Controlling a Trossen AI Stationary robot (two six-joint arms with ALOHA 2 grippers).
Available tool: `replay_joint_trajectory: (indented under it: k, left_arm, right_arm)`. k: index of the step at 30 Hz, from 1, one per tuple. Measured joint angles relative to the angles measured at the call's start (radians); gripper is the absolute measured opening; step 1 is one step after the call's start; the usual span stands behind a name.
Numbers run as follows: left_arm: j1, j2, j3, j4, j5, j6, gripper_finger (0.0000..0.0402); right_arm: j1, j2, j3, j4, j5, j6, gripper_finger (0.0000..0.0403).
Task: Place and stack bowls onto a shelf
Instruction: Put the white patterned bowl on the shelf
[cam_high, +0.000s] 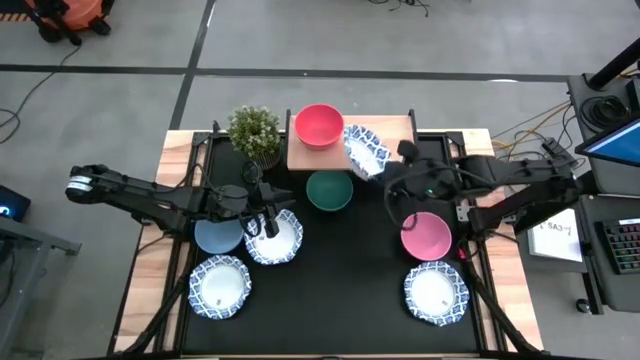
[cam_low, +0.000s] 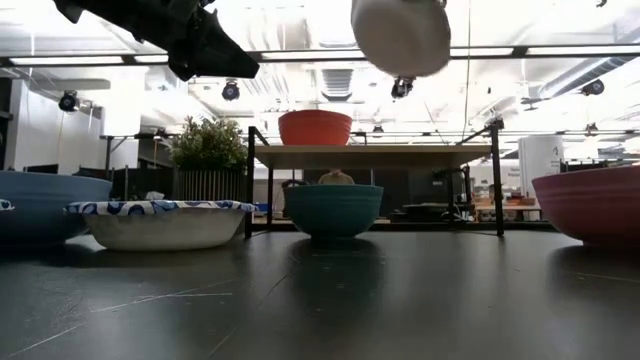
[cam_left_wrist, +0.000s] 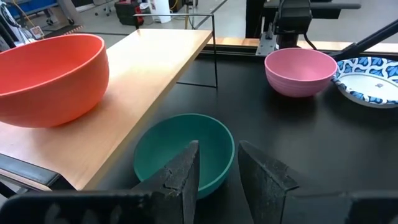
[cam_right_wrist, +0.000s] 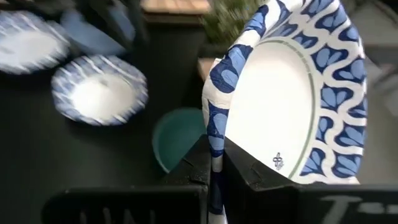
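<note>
Above the shelf's (cam_high: 390, 128) right end, right pincer (cam_right_wrist: 214, 163) clamped on patterned bowl's (cam_high: 366, 150) rim, bowl tilted, airborne. Red bowl (cam_high: 319, 125) sits on shelf's left. Left pincer (cam_left_wrist: 217, 163) slightly apart, empty, near green bowl (cam_high: 329, 190).

Grey floor (cam_high: 110, 40) (ceiling lights (cam_low: 60, 62) overhead)

The shelf (cam_high: 396, 131), a light-wood board on thin black legs, stands at the table's far edge. A red bowl (cam_high: 319, 126) sits upright on its left part. One patterned bowl (cam_high: 366, 151) (white, blue scalloped rim) is held tilted at the shelf's front edge, its rim clamped in the right gripper (cam_right_wrist: 214, 163). A green bowl (cam_high: 329, 190) rests upright just before the shelf. Grey-blue bowl (cam_high: 217, 235), pink bowl (cam_high: 427, 236) and three more patterned bowls (cam_high: 276, 238) lie upright on the mat.
</note>
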Motion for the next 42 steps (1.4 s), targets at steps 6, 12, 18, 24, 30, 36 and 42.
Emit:
replay_joint_trajectory:
  k: [6, 12, 18, 24, 30, 36, 42]
  left_arm:
    - [0.000, 0.000, 0.000, 0.004, 0.000, 0.000, 0.0094]
    - [0.000, 0.000, 0.000, 0.004, 0.000, 0.000, 0.0094]
    - [0.000, -0.001, 0.000, 0.003, 0.000, 0.000, 0.0094]
    - [0.000, -0.001, 0.000, 0.002, 0.000, 0.000, 0.0094]
    - [0.000, -0.001, 0.000, 0.002, 0.000, 0.000, 0.0094]
    - [0.000, -0.001, 0.000, 0.001, 0.000, 0.000, 0.0094]
    - [0.000, -0.001, 0.000, 0.002, 0.000, 0.000, 0.0094]
  right_arm:
    - [-0.158, 0.075, 0.000, -0.091, -0.001, -0.024, 0.0009]
    - [-0.300, 0.193, 0.000, -0.112, 0.012, -0.126, 0.0009]
    - [-0.375, 0.293, 0.000, -0.117, 0.018, -0.188, 0.0009]
    - [-0.408, 0.341, 0.000, -0.123, -0.011, -0.199, 0.0012]
    - [-0.427, 0.361, -0.001, -0.125, -0.046, -0.199, 0.0051]
    - [-0.429, 0.342, -0.001, -0.129, -0.050, -0.191, 0.0090]
    - [-0.428, 0.304, 0.034, -0.165, -0.091, -0.126, 0.0124]
